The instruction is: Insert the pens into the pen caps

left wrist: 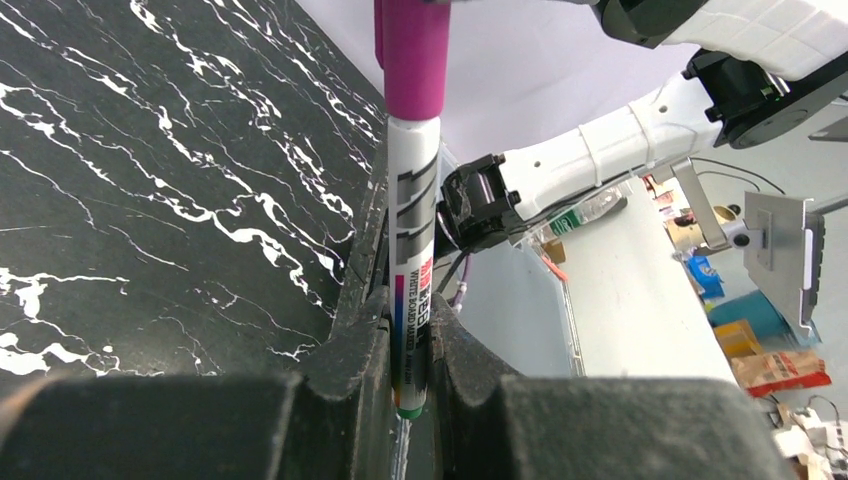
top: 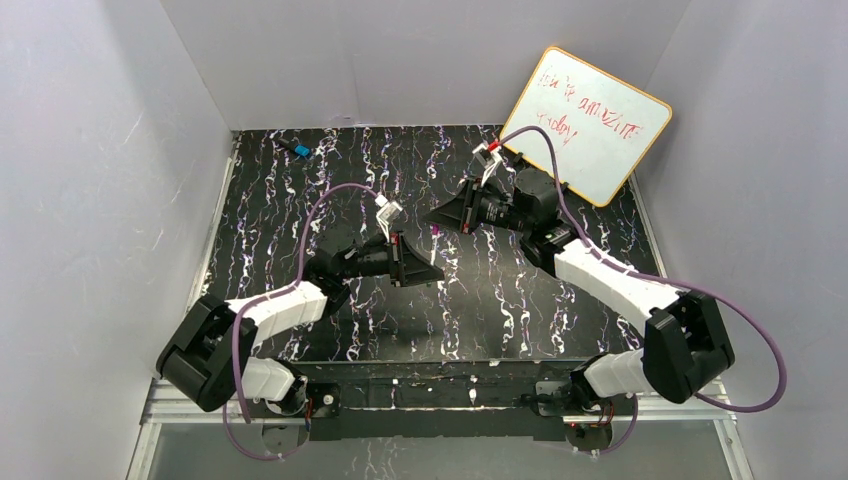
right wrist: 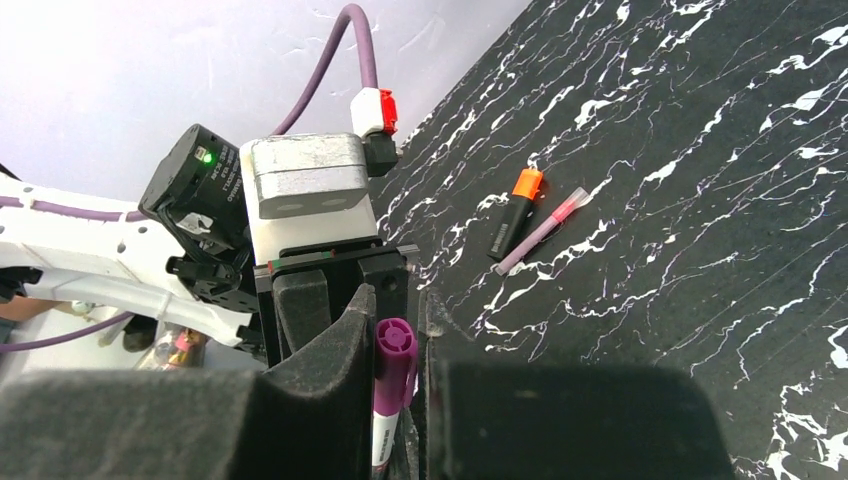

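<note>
From above, both arms reach inward over the black, white-veined marbled tabletop (top: 500, 300), elbows bent, so that the left tool (top: 425, 268) and right tool (top: 440, 215) face each other nearly nose to nose. Only a speck of a smooth magenta plastic cap (top: 437, 230) shows between them. This view alone takes in the orange-framed whiteboard with red scribbles (top: 590, 125) leaning at the far right, and a black marker with a blue end (top: 297, 149) lying far left. The left wrist camera gives what the overhead cannot. The left tool's dark padded fingers are closed tightly on the lower barrel of a thin white marker with printed lettering (left wrist: 414, 250). It stands up out of the grip with the magenta cap covering its upper end, well above the tabletop. The right wrist camera shows the right tool's foam-like fingers pinched around that cap, with the white barrel running down behind. Only here, on the tabletop beyond, a short thick black marker with an orange tip (right wrist: 513, 220) and a thin pink marker (right wrist: 545, 232) lie just beside each other.
</note>
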Controlling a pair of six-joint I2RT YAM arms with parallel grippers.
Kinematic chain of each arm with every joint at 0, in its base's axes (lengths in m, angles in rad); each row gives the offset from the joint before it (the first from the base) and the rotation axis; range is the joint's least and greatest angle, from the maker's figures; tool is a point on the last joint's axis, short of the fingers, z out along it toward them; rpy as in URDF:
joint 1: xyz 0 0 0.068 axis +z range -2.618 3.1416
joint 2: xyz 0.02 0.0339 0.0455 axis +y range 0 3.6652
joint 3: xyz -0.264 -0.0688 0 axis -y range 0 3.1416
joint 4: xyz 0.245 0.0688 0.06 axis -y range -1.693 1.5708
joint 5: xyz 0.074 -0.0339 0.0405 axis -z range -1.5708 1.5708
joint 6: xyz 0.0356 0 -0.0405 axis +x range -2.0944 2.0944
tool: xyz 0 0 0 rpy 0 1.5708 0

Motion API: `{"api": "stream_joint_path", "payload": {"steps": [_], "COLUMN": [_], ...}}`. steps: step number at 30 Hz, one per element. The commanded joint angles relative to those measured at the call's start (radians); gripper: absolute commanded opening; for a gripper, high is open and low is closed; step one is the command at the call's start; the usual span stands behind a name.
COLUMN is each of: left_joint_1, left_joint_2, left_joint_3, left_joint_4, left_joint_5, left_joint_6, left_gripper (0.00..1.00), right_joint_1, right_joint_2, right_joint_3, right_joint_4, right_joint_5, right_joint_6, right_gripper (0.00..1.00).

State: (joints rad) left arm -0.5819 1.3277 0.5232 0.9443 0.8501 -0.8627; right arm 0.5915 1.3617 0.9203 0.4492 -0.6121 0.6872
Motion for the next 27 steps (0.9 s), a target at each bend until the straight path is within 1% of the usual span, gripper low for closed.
{"api": "stream_joint_path", "payload": {"steps": [1, 10, 15, 19, 27], "left_joint_1": [0.020, 0.135, 0.190, 0.194, 0.194], "left_joint_2": [-0.009, -0.057, -0.081, -0.079, -0.062], "left_joint_3": [0.077, 0.125, 0.138, 0.156, 0.196], "left_joint_4": [0.047, 0.000, -0.006, -0.009, -0.009], "left_joint_5": [-0.004, 0.033, 0.025, 0.005, 0.009], "left_joint_6": [0.007, 0.009, 0.005, 0.010, 0.012], "left_gripper": [0.00, 0.00, 0.00, 0.00, 0.00], "right_joint_1": [0.063, 0.108, 0.137, 0.180, 0.269], "right_joint_2": [-0.047, -0.096, -0.119, -0.115, -0.067], "right_joint_3": [-0.027, -0.118, -0.159, -0.185, -0.201], "right_joint_4": [-0.124, -0.226, -0.231, -0.201, -0.130], "right_joint_5": [-0.065, -0.081, -0.070, -0.048, -0.006], "right_joint_6": [-0.084, -0.129, -0.124, -0.102, -0.065], "right_gripper": [0.01, 0.01, 0.01, 0.01, 0.01]}}
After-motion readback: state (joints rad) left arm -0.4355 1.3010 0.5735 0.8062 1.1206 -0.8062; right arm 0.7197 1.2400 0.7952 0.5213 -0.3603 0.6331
